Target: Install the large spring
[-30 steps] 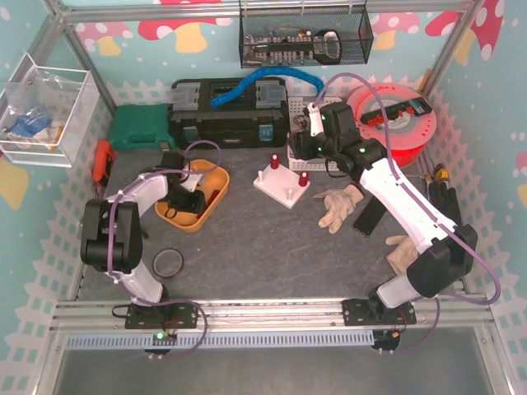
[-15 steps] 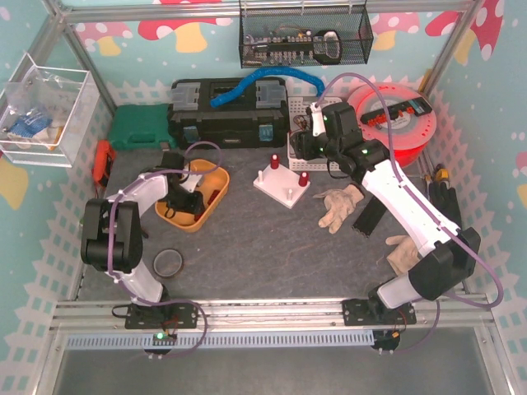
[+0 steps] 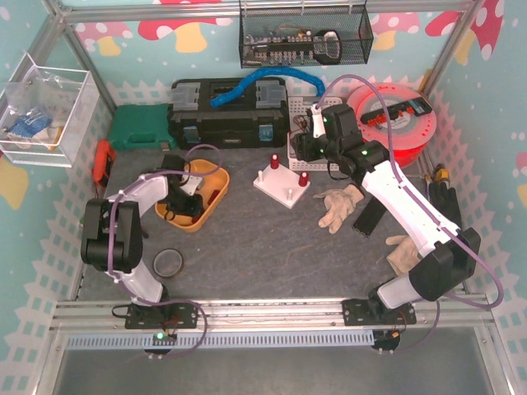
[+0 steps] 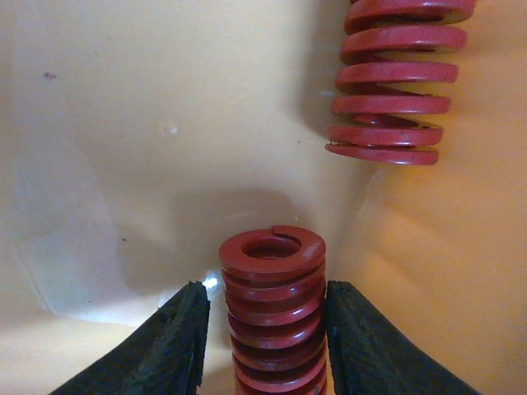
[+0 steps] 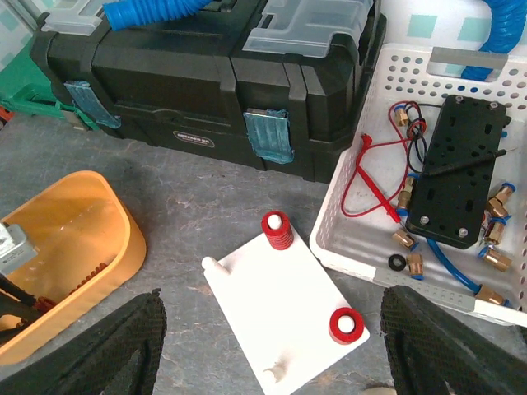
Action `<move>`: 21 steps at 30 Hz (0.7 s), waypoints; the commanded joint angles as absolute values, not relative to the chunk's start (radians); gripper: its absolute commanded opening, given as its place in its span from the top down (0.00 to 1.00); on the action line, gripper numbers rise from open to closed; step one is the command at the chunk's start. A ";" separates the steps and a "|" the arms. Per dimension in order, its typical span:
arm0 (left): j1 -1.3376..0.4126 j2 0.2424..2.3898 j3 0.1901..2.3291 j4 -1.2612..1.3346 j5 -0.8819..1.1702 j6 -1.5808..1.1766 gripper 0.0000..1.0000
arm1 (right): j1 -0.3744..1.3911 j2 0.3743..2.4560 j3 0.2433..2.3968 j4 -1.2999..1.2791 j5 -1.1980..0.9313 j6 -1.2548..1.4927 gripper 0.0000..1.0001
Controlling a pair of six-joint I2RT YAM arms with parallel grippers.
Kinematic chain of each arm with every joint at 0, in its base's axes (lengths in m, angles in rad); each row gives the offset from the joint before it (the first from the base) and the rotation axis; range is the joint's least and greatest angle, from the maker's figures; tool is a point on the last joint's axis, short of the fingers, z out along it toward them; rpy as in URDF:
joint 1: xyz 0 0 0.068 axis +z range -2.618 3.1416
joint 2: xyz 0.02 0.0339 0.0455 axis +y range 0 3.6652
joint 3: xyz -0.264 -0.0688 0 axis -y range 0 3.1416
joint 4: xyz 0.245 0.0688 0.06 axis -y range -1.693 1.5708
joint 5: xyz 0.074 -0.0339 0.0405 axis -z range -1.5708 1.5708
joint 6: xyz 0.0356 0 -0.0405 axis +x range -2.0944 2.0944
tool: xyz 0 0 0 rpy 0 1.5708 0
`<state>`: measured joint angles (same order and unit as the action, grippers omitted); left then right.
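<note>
In the left wrist view a red spring [image 4: 273, 304] stands between my left gripper's [image 4: 265, 329] black pads, which are closing on its coils inside the orange bin [image 4: 123, 123]. A second, wider-looking red spring [image 4: 391, 82] lies further in; I cannot tell which one is the large spring. From above, the left gripper [image 3: 179, 206] is down in the bin [image 3: 216, 193]. The white peg board [image 5: 280, 304] carries a narrow red spring [image 5: 277, 230] and a wide one [image 5: 346, 326], with two bare pegs. My right gripper [image 5: 272, 329] hovers open near the board.
A black toolbox [image 3: 226, 115] and a green case [image 3: 138, 127] stand at the back. A white basket of fittings [image 5: 428, 189] sits right of the board. Work gloves [image 3: 339, 206], a tape ring [image 3: 168, 263] and a red filament spool [image 3: 399, 123] are also on the mat.
The left jaws have come in slightly on the spring, and the left gripper has shifted a little within the bin. The right arm has held still.
</note>
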<state>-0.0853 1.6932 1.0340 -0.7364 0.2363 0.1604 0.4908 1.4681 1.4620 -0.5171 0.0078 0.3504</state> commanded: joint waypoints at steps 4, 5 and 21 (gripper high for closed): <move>-0.078 1.707 1.034 -0.753 0.239 0.162 0.64 | 0.487 1.442 1.457 -0.526 0.024 0.354 0.28; -0.078 1.706 1.038 -0.753 0.239 0.162 0.66 | 0.487 1.441 1.457 -0.526 0.026 0.354 0.28; -0.079 1.635 1.148 -0.743 0.169 0.132 0.83 | 0.486 1.428 1.454 -0.519 0.032 0.362 0.27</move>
